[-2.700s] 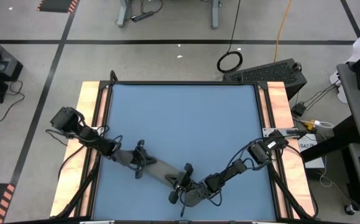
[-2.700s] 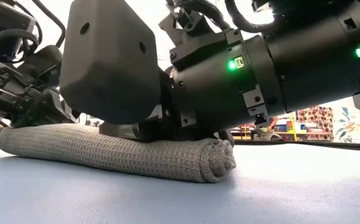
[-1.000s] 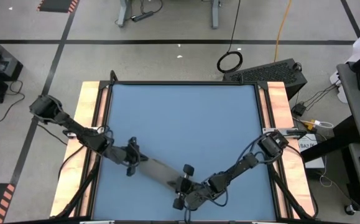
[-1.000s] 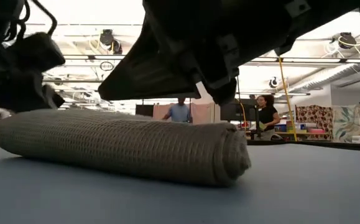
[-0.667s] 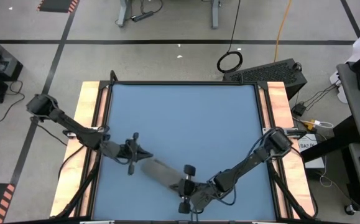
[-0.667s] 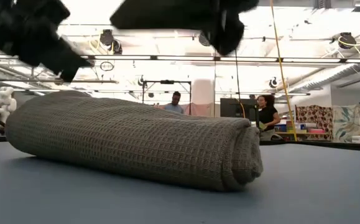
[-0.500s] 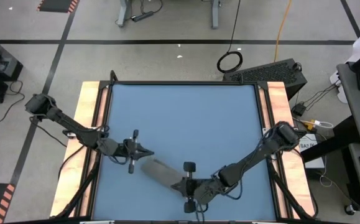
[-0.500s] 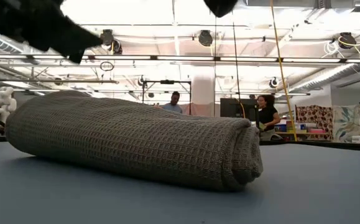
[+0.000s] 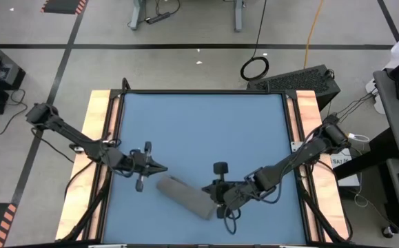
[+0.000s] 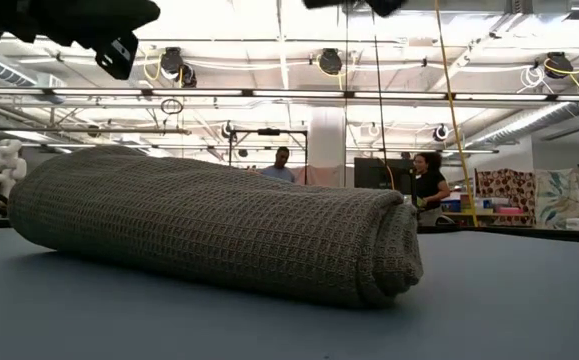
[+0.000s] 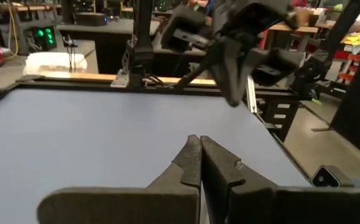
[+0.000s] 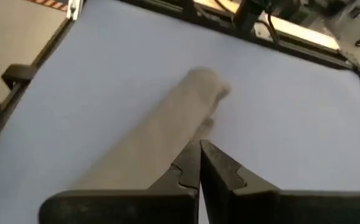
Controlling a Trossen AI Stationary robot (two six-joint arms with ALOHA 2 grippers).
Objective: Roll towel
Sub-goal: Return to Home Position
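The towel (image 9: pixel 185 198) is a grey waffle-weave roll lying slantwise on the blue table (image 9: pixel 206 124), near its front edge. In the low view the towel (image 10: pixel 209 230) rests on its long side, its spiral end facing right. My left gripper (image 9: pixel 160 168) hangs shut just off the roll's left end, above the table. In its wrist view my left gripper (image 11: pixel 199 144) shows no towel. My right gripper (image 9: pixel 208 188) hangs shut above the roll's right half. In its own view my right gripper (image 12: pixel 199 149) looks down along the towel (image 12: pixel 167 130). Neither touches it.
Wooden strips (image 9: pixel 103 138) run along the table's left and right sides. The far half of the blue top is bare. My right arm (image 11: pixel 242 37) shows in the left wrist view. People (image 10: pixel 429 185) stand in the room beyond the table.
Both grippers, shut throughout, have risen off the towel and rolled about their own axes. The left has gone up and a little toward the left edge, the right up and toward the far right. The roll stays in place and has sprung back rounder.
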